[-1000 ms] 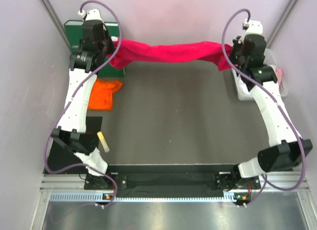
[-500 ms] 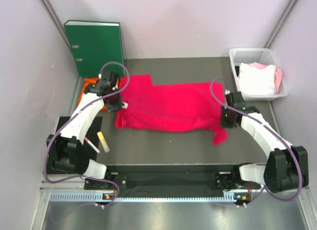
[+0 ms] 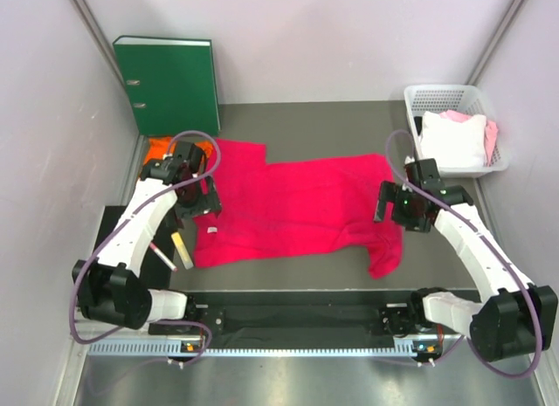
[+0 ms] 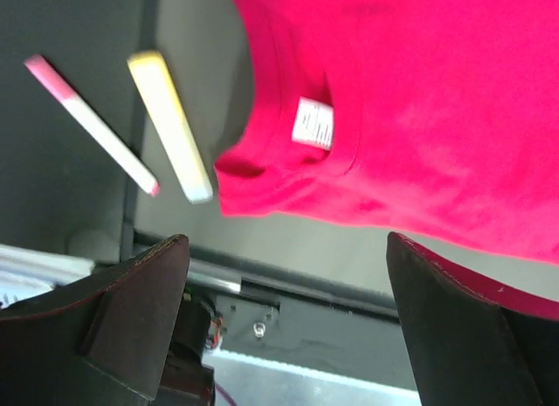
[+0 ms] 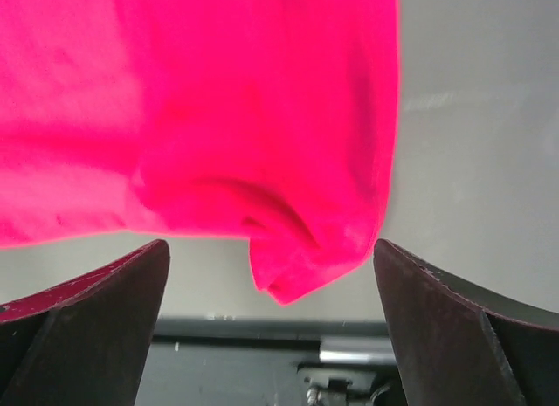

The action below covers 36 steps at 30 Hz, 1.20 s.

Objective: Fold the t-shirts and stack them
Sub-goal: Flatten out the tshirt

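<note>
The crimson-pink t-shirt lies spread on the tabletop. The jaws of the 2 grippers gape, released: left gripper over the neck label, right gripper over the opposite bunched corner.

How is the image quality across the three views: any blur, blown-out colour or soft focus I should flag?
Top external: sharp and evenly lit, shadows soft. Left wrist: mild blur, the neck label on the crimson t-shirt is unreadable; the near jaws are dark and soft. Right wrist: the shirt's pink saturates, so folds barely show.
</note>
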Each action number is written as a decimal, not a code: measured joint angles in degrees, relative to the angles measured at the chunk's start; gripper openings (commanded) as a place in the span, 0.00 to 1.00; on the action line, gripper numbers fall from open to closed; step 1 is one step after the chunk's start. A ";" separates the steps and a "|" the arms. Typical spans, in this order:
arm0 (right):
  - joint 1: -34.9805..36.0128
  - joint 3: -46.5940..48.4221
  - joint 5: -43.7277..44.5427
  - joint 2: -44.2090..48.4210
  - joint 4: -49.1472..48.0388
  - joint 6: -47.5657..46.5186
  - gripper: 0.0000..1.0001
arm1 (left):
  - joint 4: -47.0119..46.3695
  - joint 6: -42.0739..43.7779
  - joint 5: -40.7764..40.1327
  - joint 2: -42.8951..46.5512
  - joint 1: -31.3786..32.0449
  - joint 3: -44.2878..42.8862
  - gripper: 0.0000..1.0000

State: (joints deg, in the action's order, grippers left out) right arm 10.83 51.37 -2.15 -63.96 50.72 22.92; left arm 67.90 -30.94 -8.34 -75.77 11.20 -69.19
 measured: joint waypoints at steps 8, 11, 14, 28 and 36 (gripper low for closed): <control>-1.03 10.01 7.52 -15.15 -8.15 -2.47 1.00 | -8.70 3.67 -5.84 -6.01 -0.02 -10.99 0.91; -1.75 13.84 9.44 -23.37 -11.74 -3.63 1.00 | -13.90 5.73 -7.67 -14.58 -0.15 -18.08 0.88; -2.78 18.93 10.71 -30.95 -14.64 -4.76 0.99 | -18.08 7.32 -7.76 -22.60 -0.42 -23.50 0.86; -6.78 31.26 12.24 -47.91 -23.34 -6.69 0.95 | -25.24 10.16 -6.12 -40.04 -1.14 -33.62 0.79; -6.19 31.91 9.62 -53.11 -27.54 -6.25 0.91 | -26.62 10.14 -5.86 -44.28 -2.40 -37.77 0.76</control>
State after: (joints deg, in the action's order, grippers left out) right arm 4.64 83.29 7.46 -117.08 23.18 16.67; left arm 41.28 -20.80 -14.20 -120.05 8.80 -106.96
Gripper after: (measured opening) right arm 0.929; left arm 0.772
